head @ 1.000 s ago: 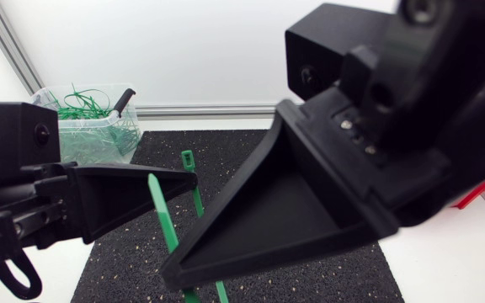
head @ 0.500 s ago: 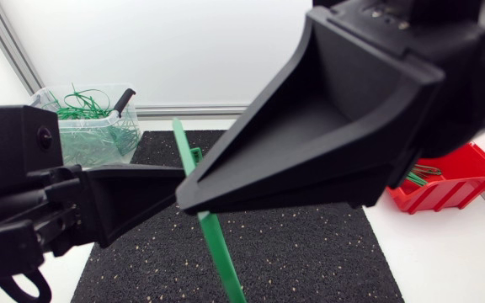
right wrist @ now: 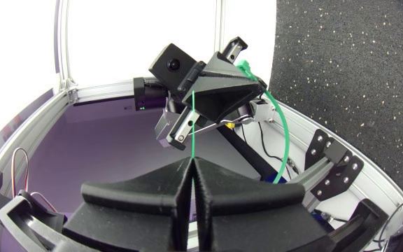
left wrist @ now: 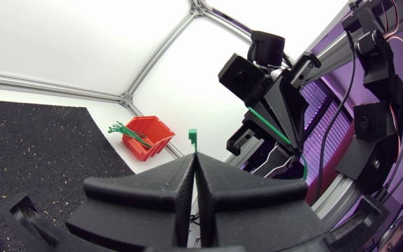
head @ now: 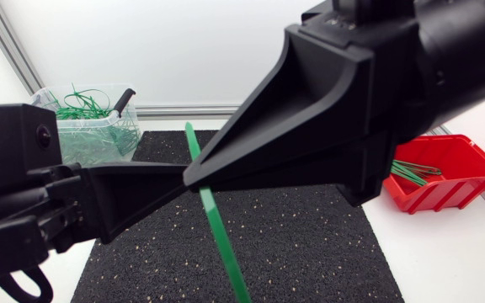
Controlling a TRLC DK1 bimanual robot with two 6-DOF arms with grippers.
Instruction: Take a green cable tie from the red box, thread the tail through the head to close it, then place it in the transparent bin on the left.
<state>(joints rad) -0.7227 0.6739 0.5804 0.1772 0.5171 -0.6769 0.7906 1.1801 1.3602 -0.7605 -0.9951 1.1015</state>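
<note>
Head view: matte black left gripper and right gripper both pinch one slim green plastic cable tie.

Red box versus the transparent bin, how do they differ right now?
The red box is opaque and sits off the mat's right edge; the transparent bin is clear and sits by the mat's far left corner. The red box holds a few straight ties; the transparent bin holds a tangle of looped ties. Both hold green ties.
</note>
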